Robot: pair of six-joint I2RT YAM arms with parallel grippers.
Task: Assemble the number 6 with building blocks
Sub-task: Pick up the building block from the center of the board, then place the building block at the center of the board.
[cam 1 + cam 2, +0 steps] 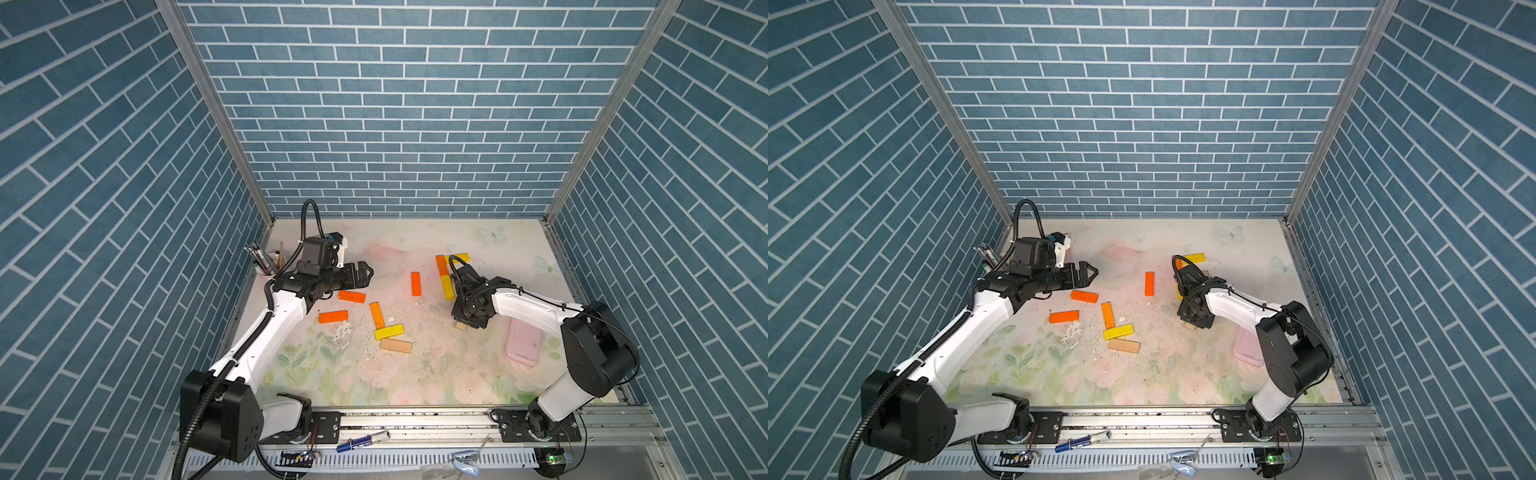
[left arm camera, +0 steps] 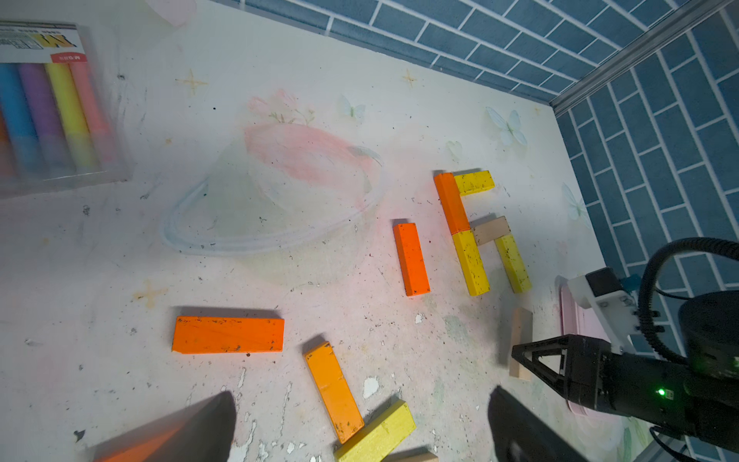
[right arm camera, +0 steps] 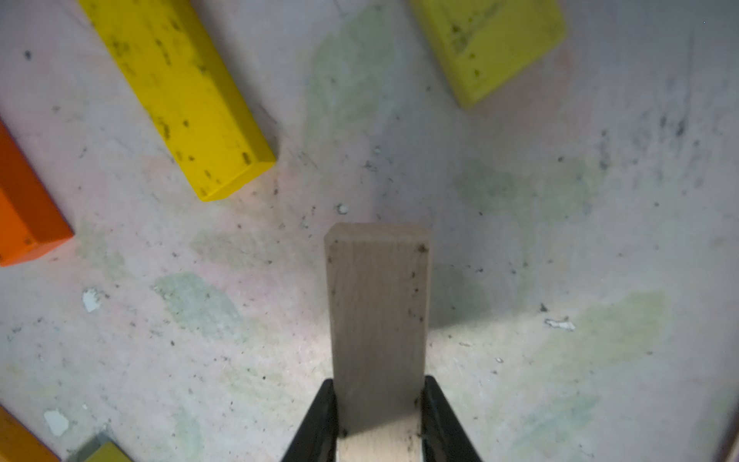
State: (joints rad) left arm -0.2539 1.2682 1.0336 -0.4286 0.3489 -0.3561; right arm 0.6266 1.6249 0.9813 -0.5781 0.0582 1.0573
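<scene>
the right jaws are clenched on one end of a plain tan block (image 3: pixel 378 312). i cannot tell if the block touches the counter (image 1: pixel 415 374). it is near the pink tray (image 1: pixel 523 343), close to the started number 6 (image 1: pixel 441 266). that shape has an orange bar (image 2: pixel 452 204) and a long yellow bar (image 2: pixel 471 264) end to end, a top yellow bar (image 2: pixel 474 183), a tan bit (image 2: pixel 490 231) in the middle and a side yellow bar (image 2: pixel 514 263). the left jaws are wide apart and hold nothing, on the left side. six loose blocks (image 1: pixel 389 332) lie on the counter between the arms.
</scene>
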